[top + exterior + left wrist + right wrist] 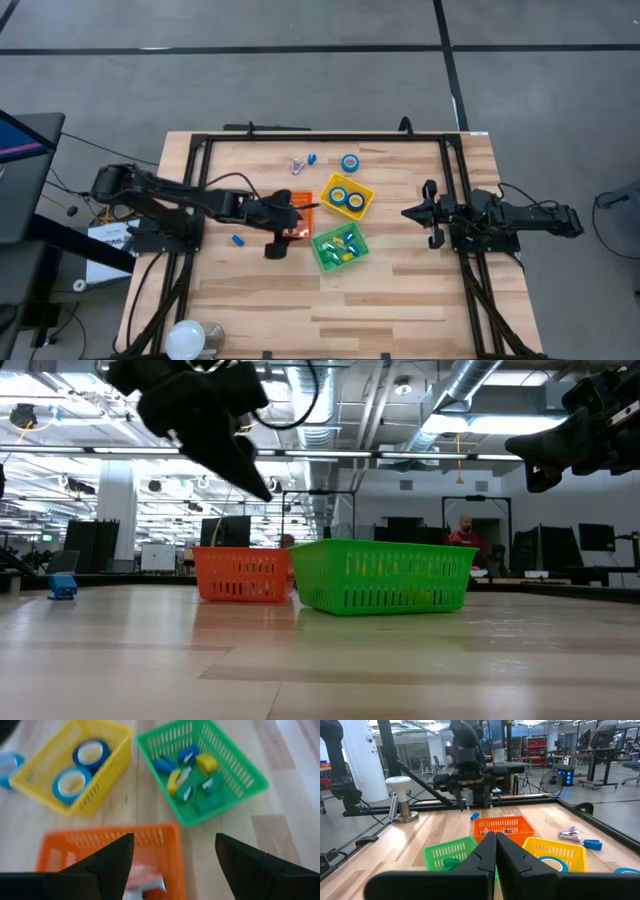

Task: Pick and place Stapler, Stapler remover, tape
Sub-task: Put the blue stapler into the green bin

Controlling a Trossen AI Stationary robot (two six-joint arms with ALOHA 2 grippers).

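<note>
My left gripper [172, 862] is open and holds nothing. It hovers over the orange bin [300, 231], which is partly hidden under it in the high view. A red and white object [147, 887] lies in that bin. Two blue tape rolls [80, 770] lie in the yellow bin [362, 208], and a third roll [349, 162] lies flat on the table beyond it. The green bin [340, 247] holds several small blue, yellow and green staplers. My right gripper [495, 852] is shut and waits above the table's right side [408, 212].
A small blue piece [238, 240] lies on the table left of the orange bin, also seen in the low view [62, 587]. A purple-grey tool [298, 165] and a blue piece [311, 158] lie near the far edge. A lamp [190, 338] stands at the near left corner. A black frame [320, 137] rims the table.
</note>
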